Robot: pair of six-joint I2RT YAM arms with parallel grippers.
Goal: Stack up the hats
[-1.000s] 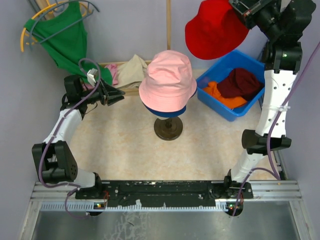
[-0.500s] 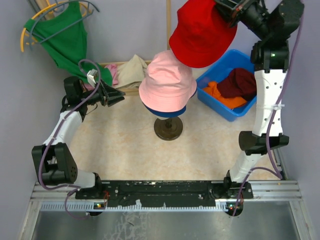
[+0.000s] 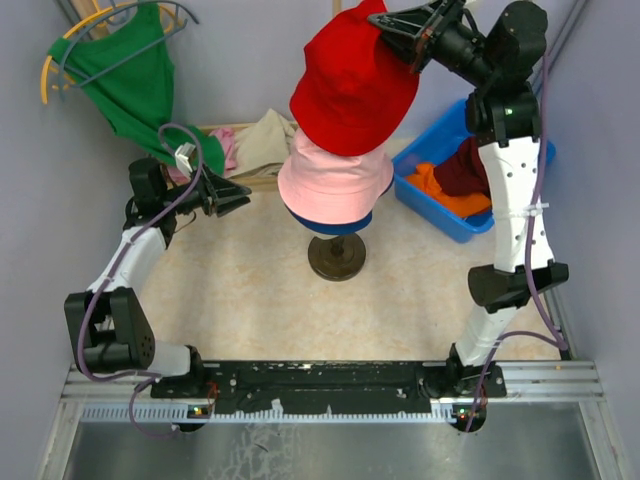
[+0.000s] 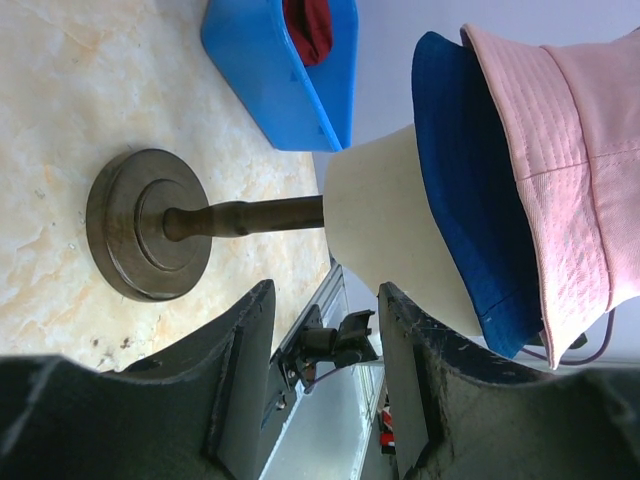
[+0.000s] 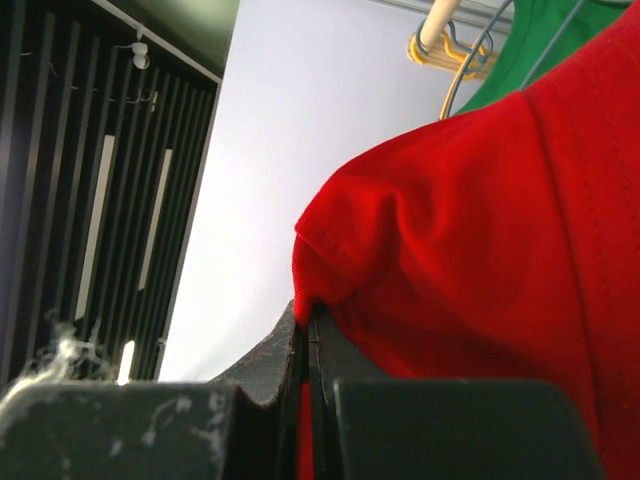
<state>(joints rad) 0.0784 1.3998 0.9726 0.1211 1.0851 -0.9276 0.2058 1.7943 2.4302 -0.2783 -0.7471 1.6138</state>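
right jaws pinched shut on red hat (image 3: 350, 85), hanging over pink hat (image 3: 335, 185) on stand (image 3: 336, 255); contact unclear. left jaws half open, empty.

No writing that we can read
We find no legible text, brand, number or sign in any view. A small white tag (image 3: 183, 154) by the left arm (image 3: 135, 250) is too small for us to read, and up close the pink hat (image 4: 570, 150) and the red hat (image 5: 480, 250) show us only plain fabric and stitching.
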